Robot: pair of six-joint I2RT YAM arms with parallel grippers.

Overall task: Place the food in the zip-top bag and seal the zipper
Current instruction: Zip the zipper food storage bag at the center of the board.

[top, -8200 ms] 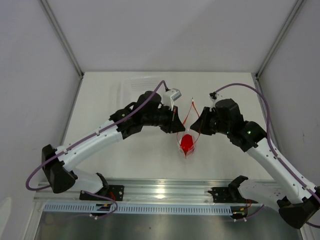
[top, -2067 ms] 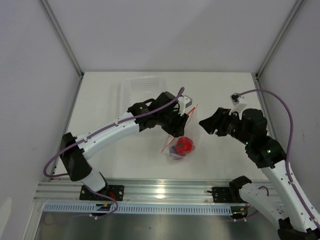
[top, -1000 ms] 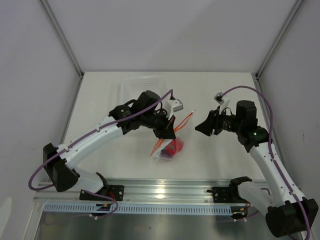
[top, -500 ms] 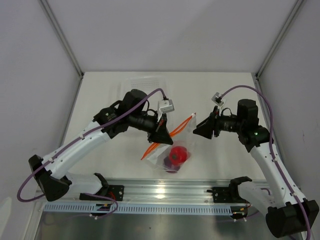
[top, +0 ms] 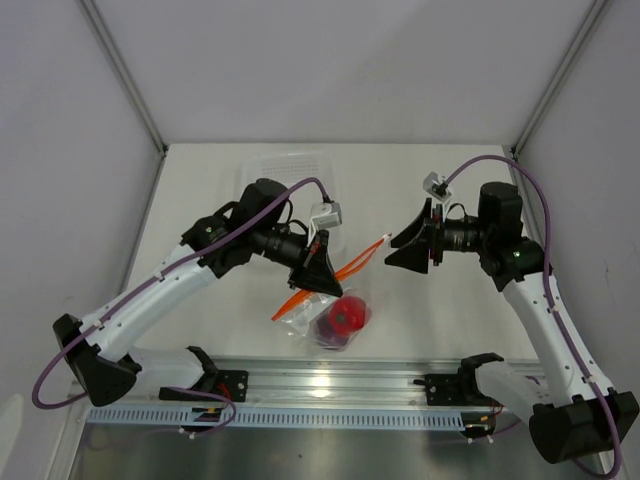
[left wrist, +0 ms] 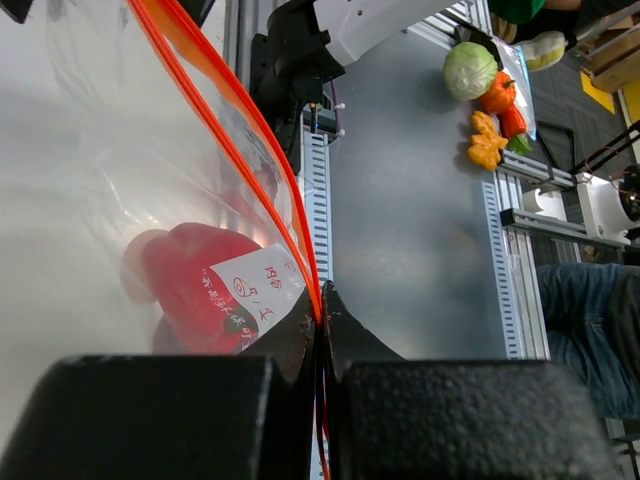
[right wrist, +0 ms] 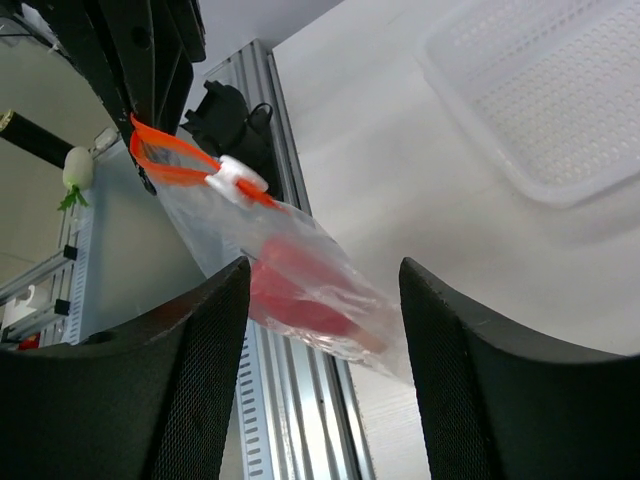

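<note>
My left gripper (left wrist: 320,300) clamps the thin orange-red zipper strip (left wrist: 255,150); clear crinkly bag (left wrist: 120,150) hangs from it, glossy red pepper lump (left wrist: 190,275) inside; my right gripper (top: 395,250) gapes wide, near, not touching; next I'd pinch the small white slider (right wrist: 237,178), pull straight, keep strip taut.

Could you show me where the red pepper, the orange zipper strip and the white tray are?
red pepper (left wrist: 185,270), left wrist view, on its glossy red body.
zipper (left wrist: 258,140), left wrist view, midway along the orange strip.
white tray (right wrist: 560,100), right wrist view, on its perforated floor.
</note>
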